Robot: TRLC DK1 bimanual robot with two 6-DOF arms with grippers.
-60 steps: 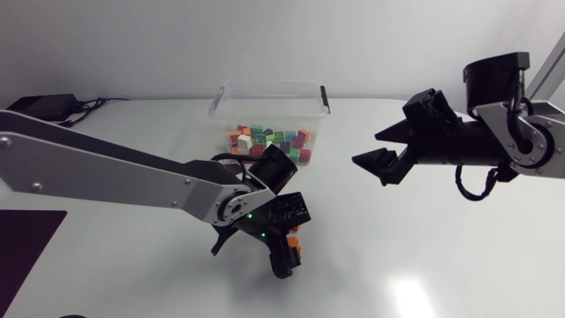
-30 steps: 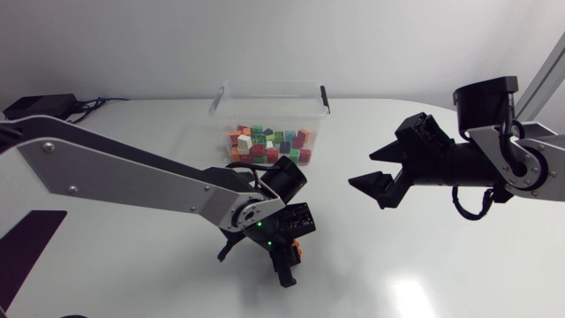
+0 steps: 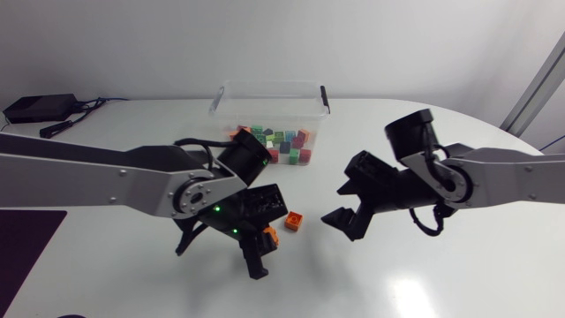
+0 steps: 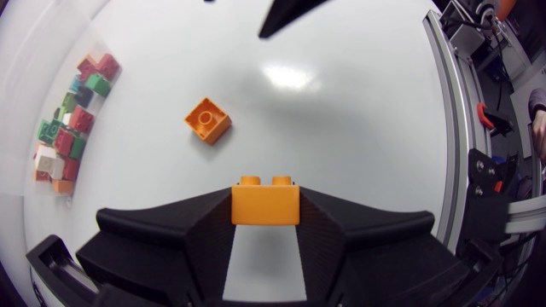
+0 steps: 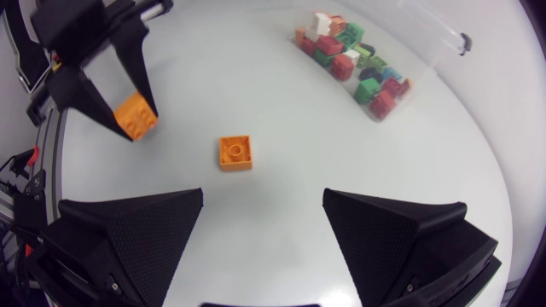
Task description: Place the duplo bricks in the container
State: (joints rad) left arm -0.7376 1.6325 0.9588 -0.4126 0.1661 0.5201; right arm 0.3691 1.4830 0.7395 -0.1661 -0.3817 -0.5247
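My left gripper (image 3: 259, 250) is shut on an orange four-stud duplo brick (image 3: 270, 236), and in the left wrist view that brick (image 4: 265, 205) sits squarely between the fingers (image 4: 333, 239). A second, square orange brick (image 3: 293, 221) (image 4: 207, 119) (image 5: 235, 153) lies loose on the white table just right of it. My right gripper (image 3: 331, 205) (image 5: 263, 213) stands open a little right of that loose brick, nothing between its fingers. The clear plastic container (image 3: 269, 95) at the back holds several coloured bricks (image 5: 358, 64).
A black power adapter (image 3: 35, 108) with its cable lies at the back left corner. A dark mat (image 3: 22, 238) covers the table's left front edge. The right wrist view also shows my left gripper (image 5: 115, 81) with its brick (image 5: 136, 115).
The left gripper has shut on the four-stud orange brick and shifted left, uncovering the square brick. The right arm has swung in from the right toward the middle of the table.
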